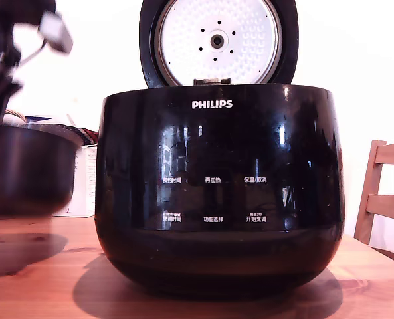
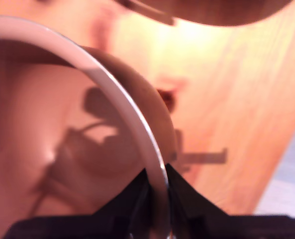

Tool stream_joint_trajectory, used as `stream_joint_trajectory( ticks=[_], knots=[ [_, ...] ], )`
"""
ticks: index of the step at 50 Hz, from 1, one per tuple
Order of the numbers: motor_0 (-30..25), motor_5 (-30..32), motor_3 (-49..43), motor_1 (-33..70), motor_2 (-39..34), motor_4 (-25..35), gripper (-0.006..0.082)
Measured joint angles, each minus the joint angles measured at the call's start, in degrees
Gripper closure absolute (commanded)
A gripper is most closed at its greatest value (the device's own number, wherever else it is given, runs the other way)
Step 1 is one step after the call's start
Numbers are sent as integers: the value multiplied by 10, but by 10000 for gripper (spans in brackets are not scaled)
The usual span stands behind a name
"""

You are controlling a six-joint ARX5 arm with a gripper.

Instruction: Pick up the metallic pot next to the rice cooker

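while clear of table [image 1: 44, 266], gripper-pinched [image 2: 158, 199] metallic pot [image 1: 24, 166]

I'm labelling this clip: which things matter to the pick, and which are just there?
Job: metallic pot, tool clamped on its rim, rice cooker beside it.
Lying about: wooden chair, white box, table.
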Motion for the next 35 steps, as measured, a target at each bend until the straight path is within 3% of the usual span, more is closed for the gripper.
stream_joint_trajectory(
  ticks=[16,35],
  knots=[
    [-41,-35,-39,-15,69,-25,791],
    [-98,-91,-47,-75,76,-59,791]
  ],
)
